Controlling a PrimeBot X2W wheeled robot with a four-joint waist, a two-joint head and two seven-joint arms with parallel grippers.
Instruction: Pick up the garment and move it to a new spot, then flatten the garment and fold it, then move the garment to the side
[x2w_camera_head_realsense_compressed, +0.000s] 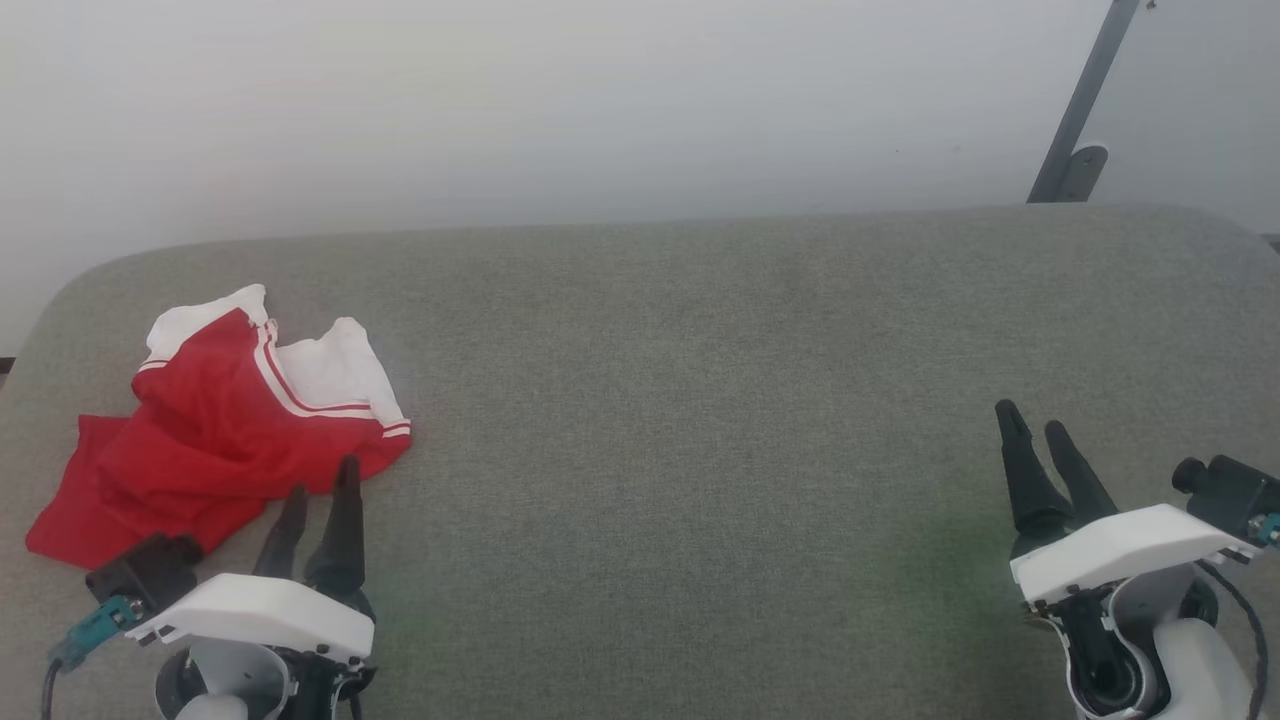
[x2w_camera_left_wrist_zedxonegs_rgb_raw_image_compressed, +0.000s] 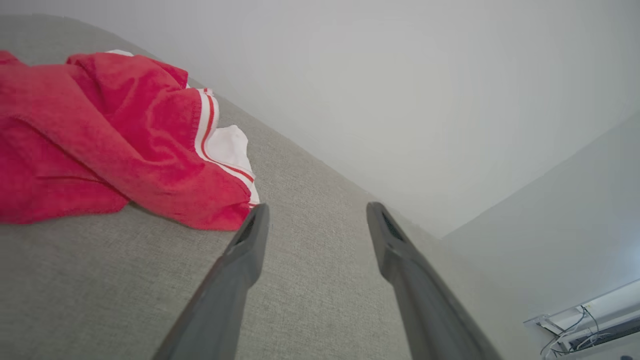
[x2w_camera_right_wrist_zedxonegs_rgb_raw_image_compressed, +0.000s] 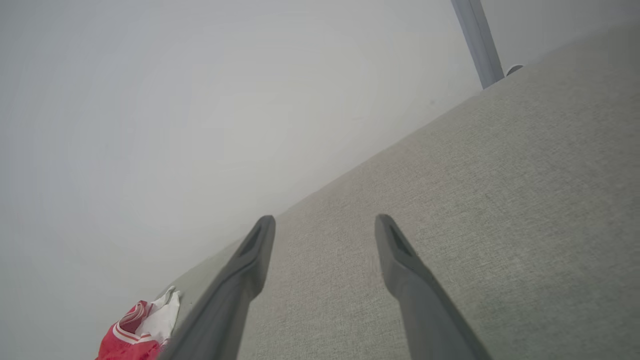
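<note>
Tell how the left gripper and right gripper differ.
The left gripper sits at the near edge of the garment; the right gripper sits far off over bare grey upholstery. The left gripper's fingers lean right in the head view, the right gripper's lean left. Both are open and empty.

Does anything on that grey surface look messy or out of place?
Yes: the red shirt with white sleeves lies crumpled in a heap at the left end of the grey fabric surface, sleeves bunched up, not flat. The open left gripper sits right beside it; the open right gripper is far across. Nothing looks damaged.
</note>
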